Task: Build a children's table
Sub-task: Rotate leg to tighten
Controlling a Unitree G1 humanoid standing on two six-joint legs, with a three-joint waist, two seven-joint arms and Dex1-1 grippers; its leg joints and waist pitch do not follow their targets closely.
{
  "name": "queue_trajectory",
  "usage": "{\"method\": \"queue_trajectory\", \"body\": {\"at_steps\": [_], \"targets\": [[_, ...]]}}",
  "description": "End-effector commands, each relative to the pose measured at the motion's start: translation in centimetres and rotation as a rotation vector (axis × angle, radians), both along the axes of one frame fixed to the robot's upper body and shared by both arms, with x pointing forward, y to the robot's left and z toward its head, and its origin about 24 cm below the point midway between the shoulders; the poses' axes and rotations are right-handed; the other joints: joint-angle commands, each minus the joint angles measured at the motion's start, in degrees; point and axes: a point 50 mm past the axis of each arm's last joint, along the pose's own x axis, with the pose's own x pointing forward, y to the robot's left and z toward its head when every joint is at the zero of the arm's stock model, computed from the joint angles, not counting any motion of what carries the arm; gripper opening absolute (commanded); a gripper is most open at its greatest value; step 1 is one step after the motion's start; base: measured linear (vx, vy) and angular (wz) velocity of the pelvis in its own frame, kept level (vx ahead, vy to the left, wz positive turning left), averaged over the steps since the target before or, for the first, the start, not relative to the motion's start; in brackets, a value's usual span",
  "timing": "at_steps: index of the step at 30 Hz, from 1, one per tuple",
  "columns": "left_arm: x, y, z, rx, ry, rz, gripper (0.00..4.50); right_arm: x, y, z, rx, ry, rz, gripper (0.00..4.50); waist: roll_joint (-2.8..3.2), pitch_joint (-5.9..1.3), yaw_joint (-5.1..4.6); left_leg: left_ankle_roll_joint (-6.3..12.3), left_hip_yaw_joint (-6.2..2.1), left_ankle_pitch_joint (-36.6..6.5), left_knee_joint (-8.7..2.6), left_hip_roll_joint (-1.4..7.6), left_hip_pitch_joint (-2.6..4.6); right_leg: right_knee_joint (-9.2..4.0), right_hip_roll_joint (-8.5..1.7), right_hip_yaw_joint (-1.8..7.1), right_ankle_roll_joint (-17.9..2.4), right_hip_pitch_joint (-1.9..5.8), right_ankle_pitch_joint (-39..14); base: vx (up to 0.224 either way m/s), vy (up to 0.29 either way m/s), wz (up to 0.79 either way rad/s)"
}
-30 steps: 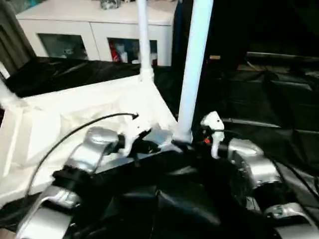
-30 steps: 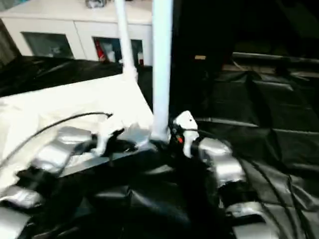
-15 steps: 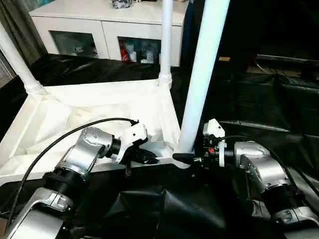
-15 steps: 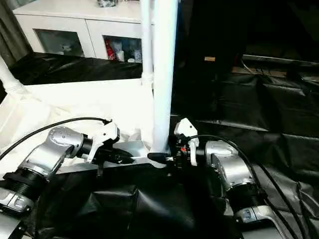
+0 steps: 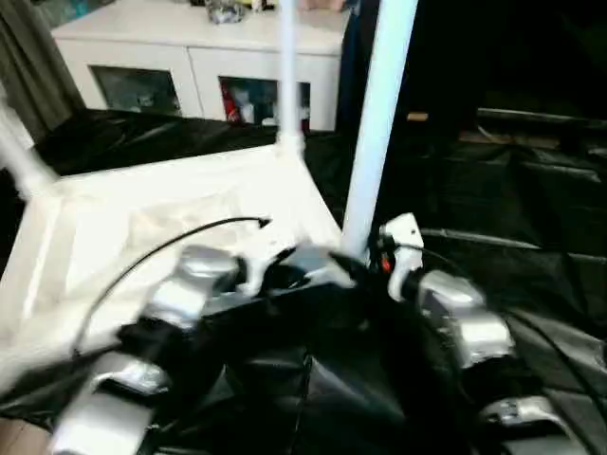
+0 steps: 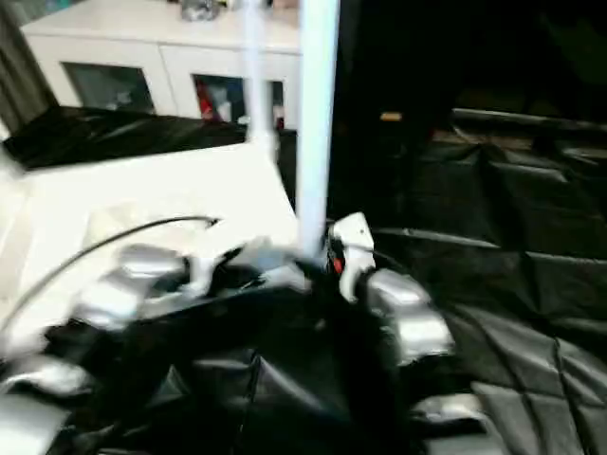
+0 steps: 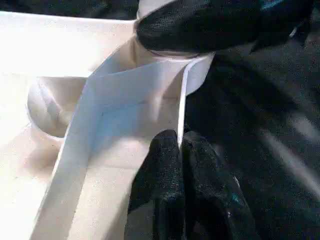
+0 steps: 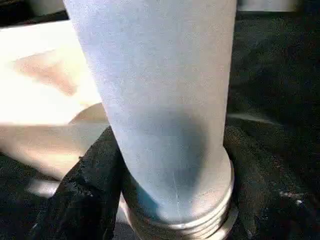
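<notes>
Table (image 5: 142,218) is laid upside down on black sheeting, legs up. Rim (image 7: 182,107) at near corner is pinched by closed left fingers (image 7: 167,190). Near leg (image 8: 160,100) is clasped at its base by right fingers (image 8: 87,195). Plastic judged light, stiff, slick; base and rim judged best holds.

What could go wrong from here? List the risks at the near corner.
The right gripper clasps the near leg just above its threaded collar, low on a tall leg; a sideways pull could lever it crooked in the socket. The left gripper is shut on the thin rim of the tabletop beside that socket, a small hold that might slip if the top shifts on the black sheet.
</notes>
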Motion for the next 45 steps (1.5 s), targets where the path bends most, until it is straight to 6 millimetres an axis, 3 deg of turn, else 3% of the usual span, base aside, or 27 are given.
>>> {"method": "queue_trajectory", "body": {"at_steps": [1, 3, 4, 6, 9, 11, 12, 13, 15, 18, 20, 22, 25, 27, 30, 33, 39, 40, 42, 44, 45], "targets": [[1.6, -1.5, 2.2, -0.056, -0.098, 0.11, 0.0, -2.2, 4.3, -2.7, -0.005, 0.126, 0.149, 2.65, -0.47, -2.38, -0.62, -2.97, -2.94, -28.88, -4.87, 3.41, 2.39, -6.63, -4.69, 2.34, -5.16, 0.3, -36.16, 0.0, 0.0, 0.0], [1.4, -2.6, 2.4, -0.068, -0.102, 0.08, 0.0, -2.3, 6.2, -1.9, -0.015, 0.058, 0.249, 2.65, -0.21, -2.21, -1.01, -2.81, -3.2, -32.32, -4.85, 3.2, 3.07, -7.91, -4.72, 1.42, -2.8, 0.39, -38.97, 0.0, 0.0, 0.0], [1.4, -2.7, 2.4, -0.068, -0.102, 0.073, 0.0, -2.3, 6.2, -1.8, -0.007, 0.054, 0.254, 3.21, -0.26, -2.45, -1.03, -2.61, -3.42, -32.01, -5.14, 3.28, 2.73, -7.7, -4.81, 1.38, -2.44, 0.89, -37.82, 0.0, 0.0, 0.0], [1.0, -2.9, 2.5, -0.074, -0.097, 0.015, 0.0, -2.1, 6.3, -1.2, 0.042, 0.027, 0.272, 3.35, -0.06, -2.69, -0.8, -2.25, -3.37, -29.99, -5.73, 3.6, 2.31, -7.09, -4.84, 2.06, -3.55, 1.12, -33.65, 0.0, 0.0, 0.0], [0.4, -1.9, 2.3, -0.052, -0.09, -0.091, 0.0, -2.0, 4.7, -0.5, 0.041, -0.012, 0.369, 3.52, -0.39, -2.89, -0.52, -1.41, -3.1, -26.86, -5.88, 3.7, 1.77, -6.52, -5.08, 2.69, -5.86, 1.38, -29.15, 0.0, 0.0, 0.0], [0.1, -1.3, 2.3, -0.048, -0.086, -0.136, 0.0, -2.0, 3.9, -0.3, 0.034, -0.017, 0.423, 3.84, -0.5, -3.34, -0.24, -0.43, -2.92, -23.07, -5.85, 3.83, 1.17, -5.77, -5.05, 2.96, -6.93, 1.97, -24.06, 0.0, 0.0, 0.0], [0.1, -1.2, 2.3, -0.048, -0.085, -0.142, 0.0, -2.1, 3.8, -0.3, 0.032, -0.017, 0.43, 3.84, -0.41, -3.35, -0.08, 0.18, -2.56, -20.57, -5.71, 3.93, 1.15, -5.38, -4.96, 3.21, -8.47, 1.74, -19.75, 0.0, 0.0, 0.0], [-0.2, -0.8, 2.3, -0.054, -0.079, -0.17, 0.0, -2.1, 3.2, -0.1, 0.038, -0.006, 0.47, 3.84, -0.69, -3.29, -0.1, 0.84, -2.28, -19.16, -5.55, 3.81, 1.09, -5.16, -4.91, 3.25, -9.79, 1.89, -17.89, 0.0, 0.0, 0.0], [-0.7, 0.0, 2.5, -0.063, -0.062, -0.236, 0.0, -2.3, 1.9, 0.5, 0.04, -0.002, 0.556, 3.84, -0.71, -3.5, 0.22, 2.08, -2.06, -16.87, -5.25, 3.93, 0.94, -4.76, -4.86, 3.22, -10.72, 2.15, -16.64, 0.0, 0.0, 0.0], [-1.6, 1.6, 2.4, -0.048, -0.017, -0.32, 0.0, -2.4, -0.2, 1.5, 0.014, -0.009, 0.67, 3.84, -0.88, -3.6, 0.8, 3.14, -1.58, -14.15, -4.56, 3.9, 0.88, -4.16, -4.7, 3.36, -12.3, 1.9, -14.32, 0.036, -0.031, 0.03], [-1.8, 2.1, 2.4, -0.041, -0.008, -0.338, 0.0, -2.4, -0.6, 1.7, 0.01, -0.01, 0.694, 3.84, -0.82, -3.99, 1.05, 4.09, -1.54, -11.02, -4.2, 3.84, 0.51, -3.46, -4.66, 3.28, -13.34, 2.33, -10.9, 0.0, 0.0, 0.0], [-2.2, 2.9, 2.4, -0.025, 0.013, -0.38, 0.0, -2.4, -1.3, 2.1, -0.003, -0.01, 0.745, 3.84, -1.0, -4.32, 1.67, 5.89, -1.32, -6.26, -3.5, 3.71, 0.27, -2.44, -4.32, 3.28, -14.74, 1.98, -4.22, 0.0, 0.0, 0.0], [-2.6, 3.8, 2.4, -0.009, 0.037, -0.423, 0.0, -2.5, -1.7, 2.5, -0.028, -0.009, 0.808, 3.84, -0.71, -4.3, 1.97, 7.06, -1.4, -5.6, -3.19, 3.78, 0.01, -1.93, -4.08, 3.01, -15.68, 1.67, -2.94, 0.0, 0.0, 0.0], [-2.9, 4.0, 2.5, -0.017, 0.049, -0.436, 0.0, -2.6, -1.6, 2.5, -0.037, -0.001, 0.83, 3.84, -0.54, -4.04, 2.19, 6.13, -1.46, -8.37, -3.41, 4.02, 0.27, -2.42, -4.16, 3.03, -15.16, 1.41, -6.95, 0.0, 0.0, 0.0], [-3.1, 4.1, 2.5, -0.019, 0.054, -0.441, 0.0, -2.7, -1.4, 2.4, -0.04, 0.006, 0.849, 3.49, -0.38, -3.71, 2.22, 3.2, -1.61, -13.37, -3.95, 4.17, 0.54, -3.09, -4.18, 3.18, -13.67, 1.27, -13.4, 0.0, 0.0, 0.0], [-3.1, 4.1, 2.5, -0.018, 0.053, -0.44, 0.0, -2.9, -1.1, 2.2, -0.031, 0.014, 0.87, 3.36, -0.03, -3.54, 2.2, 1.26, -1.77, -16.22, -4.26, 4.17, 0.79, -3.45, -4.3, 3.32, -12.72, 1.22, -16.47, 0.0, 0.0, 0.0], [-2.8, 4.1, 2.6, -0.02, 0.045, -0.429, 0.0, -3.7, -0.7, 1.8, 0.007, 0.032, 0.881, 2.83, 0.2, -3.73, 2.16, 0.6, -1.85, -16.13, -4.26, 4.02, 0.69, -3.4, -4.2, 3.35, -12.53, 1.47, -14.59, 0.0, 0.0, 0.0], [-2.7, 4.0, 2.6, -0.024, 0.04, -0.419, 0.0, -3.9, -0.7, 1.6, 0.012, 0.035, 0.871, 2.79, 0.65, -3.77, 2.23, 0.66, -1.82, -16.15, -4.2, 4.04, 0.8, -3.39, -4.17, 3.36, -12.65, 1.35, -13.95, 0.0, 0.0, 0.0], [-2.2, 3.8, 2.7, -0.033, 0.022, -0.366, 0.0, -4.0, -0.7, 0.9, -0.001, 0.038, 0.793, 2.76, 0.52, -3.79, 2.23, 0.57, -1.74, -16.36, -4.17, 4.04, 1.01, -3.34, -4.04, 3.37, -13.19, 1.21, -12.71, 0.0, 0.0, 0.0], [-1.6, 3.7, 2.6, -0.032, 0.001, -0.298, 0.0, -3.7, -0.7, 0.3, -0.027, 0.033, 0.698, 2.74, 0.51, -3.78, 2.08, 0.32, -1.9, -16.09, -4.24, 3.95, 0.65, -3.25, -4.23, 3.32, -13.17, 1.57, -12.9, 0.0, 0.0, 0.0], [-1.2, 3.5, 2.6, -0.031, -0.011, -0.262, 0.0, -3.4, -0.7, 0.0, -0.044, 0.032, 0.634, 2.74, 0.28, -3.67, 1.83, -0.04, -1.86, -16.11, -4.25, 3.85, 0.75, -3.45, -4.2, 3.36, -12.77, 1.34, -14.01, 0.0, 0.0, 0.0]]}}
